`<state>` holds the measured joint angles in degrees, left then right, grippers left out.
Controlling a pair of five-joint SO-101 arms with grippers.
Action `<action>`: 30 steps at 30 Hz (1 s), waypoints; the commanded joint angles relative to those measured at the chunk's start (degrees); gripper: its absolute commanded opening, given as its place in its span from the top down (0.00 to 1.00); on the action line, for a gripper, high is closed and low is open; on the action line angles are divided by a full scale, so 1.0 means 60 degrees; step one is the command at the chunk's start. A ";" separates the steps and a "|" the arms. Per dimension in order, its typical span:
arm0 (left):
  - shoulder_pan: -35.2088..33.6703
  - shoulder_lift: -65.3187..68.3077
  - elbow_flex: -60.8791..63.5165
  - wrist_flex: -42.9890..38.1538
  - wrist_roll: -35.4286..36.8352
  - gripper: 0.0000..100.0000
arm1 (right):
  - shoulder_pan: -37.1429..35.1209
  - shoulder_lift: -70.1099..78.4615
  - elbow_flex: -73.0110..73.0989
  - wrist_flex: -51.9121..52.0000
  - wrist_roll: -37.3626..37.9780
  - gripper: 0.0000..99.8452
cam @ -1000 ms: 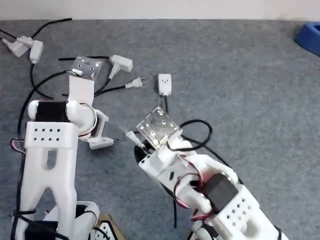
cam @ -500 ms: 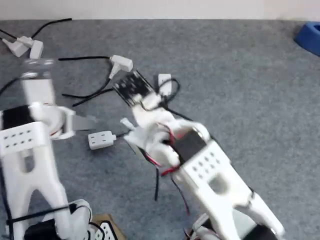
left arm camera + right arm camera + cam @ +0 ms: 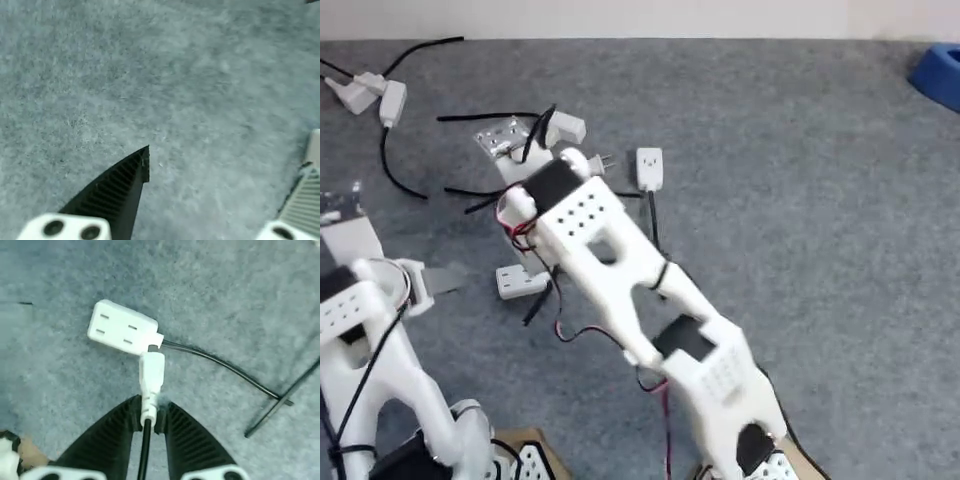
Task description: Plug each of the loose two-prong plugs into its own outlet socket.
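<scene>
From above, the grey counter [image 3: 800,220] carries two arms. The right arm [image 3: 620,260] stretches from the near edge across to the far left, and its end is beside a white outlet [image 3: 567,128] among black cords [image 3: 480,117]. The left arm [image 3: 365,320] stands at the near left, its end pointing toward an outlet block [image 3: 520,282] just beside it. A loose plug [image 3: 600,161] lies with its prongs toward a single socket [image 3: 649,168], near it but apart. Two more white pieces [image 3: 392,100] sit at the far left corner, and a blue thing [image 3: 940,72] sits at the far right edge. In the left wrist view, the left gripper [image 3: 227,165] hangs wide open over the counter. A white edge [image 3: 315,145] shows by its pale finger; what it belongs to cannot be told. In the right wrist view, the right gripper [image 3: 151,404] is closed on the cord end of a plug [image 3: 151,371], whose black cord runs back between the fingers. The plug's nose is held above the counter and only overlaps the end of a two-socket outlet [image 3: 122,330] in view; its prongs are not seated. A second cord [image 3: 220,364] leaves that same end of the outlet and runs off across the counter.
</scene>
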<state>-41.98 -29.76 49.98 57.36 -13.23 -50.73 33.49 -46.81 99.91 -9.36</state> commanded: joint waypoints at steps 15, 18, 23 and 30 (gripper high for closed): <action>-0.3451 -0.0081 0.2234 -0.4103 -0.0088 0.57 | -0.0403 0.0623 -0.1033 -0.0066 -0.1026 0.99; -0.3553 -0.0081 0.2220 -0.4249 -0.0088 0.57 | -0.0403 0.0901 -0.1033 -0.0344 -0.1070 0.99; -0.3538 -0.0081 0.2220 -0.4249 -0.0103 0.57 | -0.0403 0.0960 -0.1121 -0.0476 -0.1084 0.99; -0.3568 -0.0081 0.2205 -0.4249 -0.0103 0.57 | -0.0403 0.1033 -0.1663 -0.0462 -0.1553 0.99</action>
<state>-62.73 -29.76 63.60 32.92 -13.23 -52.84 40.53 -54.02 97.71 -17.63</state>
